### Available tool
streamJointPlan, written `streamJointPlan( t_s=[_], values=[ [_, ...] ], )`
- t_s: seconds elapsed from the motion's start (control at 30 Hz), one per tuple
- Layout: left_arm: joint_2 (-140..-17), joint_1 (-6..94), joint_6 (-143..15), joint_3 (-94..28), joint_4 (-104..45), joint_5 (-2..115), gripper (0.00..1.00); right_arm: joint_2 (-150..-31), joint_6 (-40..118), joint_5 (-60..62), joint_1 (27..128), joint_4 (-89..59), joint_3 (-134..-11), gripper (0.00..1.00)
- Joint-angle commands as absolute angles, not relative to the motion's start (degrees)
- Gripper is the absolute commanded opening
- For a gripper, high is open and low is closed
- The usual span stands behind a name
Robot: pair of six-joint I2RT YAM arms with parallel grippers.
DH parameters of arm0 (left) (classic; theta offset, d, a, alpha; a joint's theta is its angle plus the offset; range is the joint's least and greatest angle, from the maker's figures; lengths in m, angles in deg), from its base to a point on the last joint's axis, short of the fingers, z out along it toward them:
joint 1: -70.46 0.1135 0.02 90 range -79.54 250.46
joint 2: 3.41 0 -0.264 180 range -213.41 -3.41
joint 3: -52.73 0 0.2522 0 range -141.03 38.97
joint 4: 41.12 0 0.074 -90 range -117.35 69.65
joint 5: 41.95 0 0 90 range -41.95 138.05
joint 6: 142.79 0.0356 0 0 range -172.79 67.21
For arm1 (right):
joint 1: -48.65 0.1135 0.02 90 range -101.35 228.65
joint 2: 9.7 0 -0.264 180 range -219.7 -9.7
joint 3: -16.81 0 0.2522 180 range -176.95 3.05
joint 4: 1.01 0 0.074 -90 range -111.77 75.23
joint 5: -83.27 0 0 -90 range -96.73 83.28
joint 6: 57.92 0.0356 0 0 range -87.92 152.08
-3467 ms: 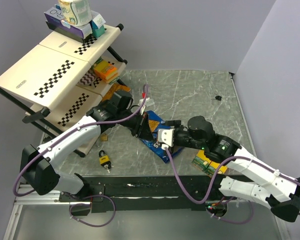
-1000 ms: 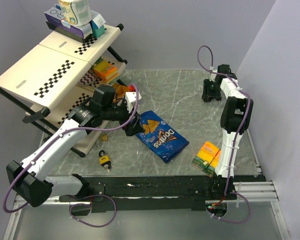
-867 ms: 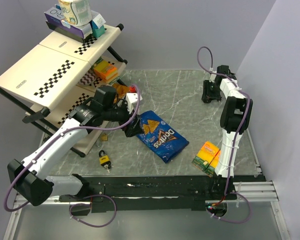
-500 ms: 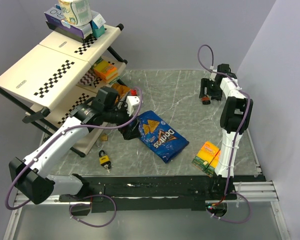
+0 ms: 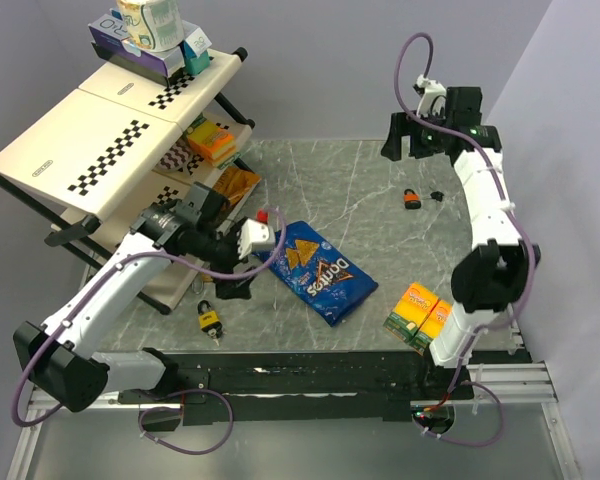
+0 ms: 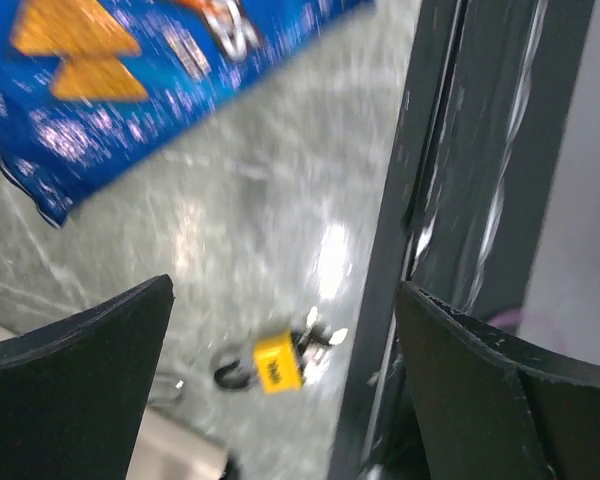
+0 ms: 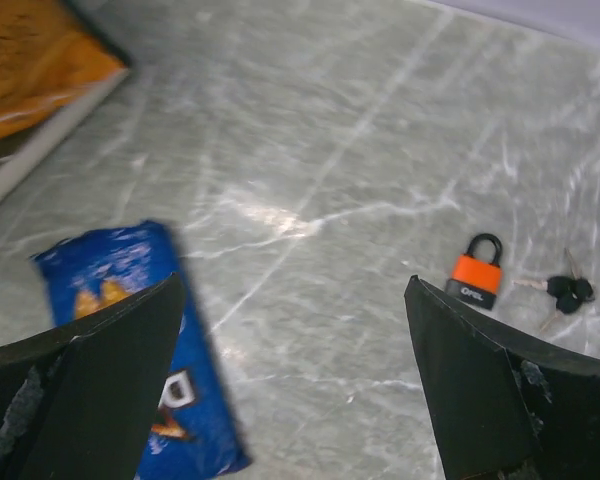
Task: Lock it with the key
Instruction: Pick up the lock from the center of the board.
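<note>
Near front edge, L side: yellow padlock point(image 5: 210, 320) flat on the marble table point(image 5: 350, 190), w/ its keys point(image 6: 321, 335) at one end; too blurred in L wrist cam to say if one sits in the lock. Front-R: yellow-orange box point(image 5: 421, 315) lying flat near the R arm base. L gripper point(image 5: 237, 285) hangs just beyond and R of the yellow padlock, not touching it. L wrist cam shows both fingers point(image 6: 80, 390) spread wide w/ nothing btwn them, the lock on the table below showing in the gap and the black front rail point(image 6: 450, 180) off to one side. Just R of that gripper, mid-table: blue chip bag point(image 5: 316, 268), flat, lying diagonally. Further back, R side: orange padlock point(image 5: 411, 199) flat on the marble, shackle looks seated in the body. Black-headed key bunch point(image 5: 436, 195) lies just beside it, not in the lock; can't tell if touching. R gripper point(image 5: 408, 148) is up over the far edge, above & behind the orange padlock, well clear of it. R wrist cam has its fingers point(image 7: 90, 390) wide apart, gripping nothing, orange lock + key bunch showing on the table beyond the right-hand one. Far L: tilted rack point(image 5: 90, 140) of checker-marked shelves, orange packets point(image 5: 212, 142) on a lower tier, boxes point(image 5: 145, 35) stacked on the top tier.
</note>
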State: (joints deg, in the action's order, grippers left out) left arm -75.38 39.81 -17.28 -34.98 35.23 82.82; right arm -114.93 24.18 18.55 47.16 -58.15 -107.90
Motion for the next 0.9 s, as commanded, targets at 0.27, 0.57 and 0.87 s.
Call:
streamJointPlan(
  t_s=[0.27, 0.57, 0.87],
  values=[
    [-64.7, 40.1, 21.9, -14.1, 42.1, 69.1, 0.97, -100.1, 25.1, 26.3, 48.4, -59.8, -90.0, 0.99],
    [-67.0, 40.3, 31.7, -4.0, 33.7, 65.2, 0.96, -98.3, 27.0, 28.4, 48.4, -58.4, -83.9, 0.99],
    [-69.9, 40.4, 36.3, 3.1, 21.1, 61.1, 0.96, -99.5, 26.5, 28.5, 48.4, -59.2, -83.6, 0.99]
  ],
)
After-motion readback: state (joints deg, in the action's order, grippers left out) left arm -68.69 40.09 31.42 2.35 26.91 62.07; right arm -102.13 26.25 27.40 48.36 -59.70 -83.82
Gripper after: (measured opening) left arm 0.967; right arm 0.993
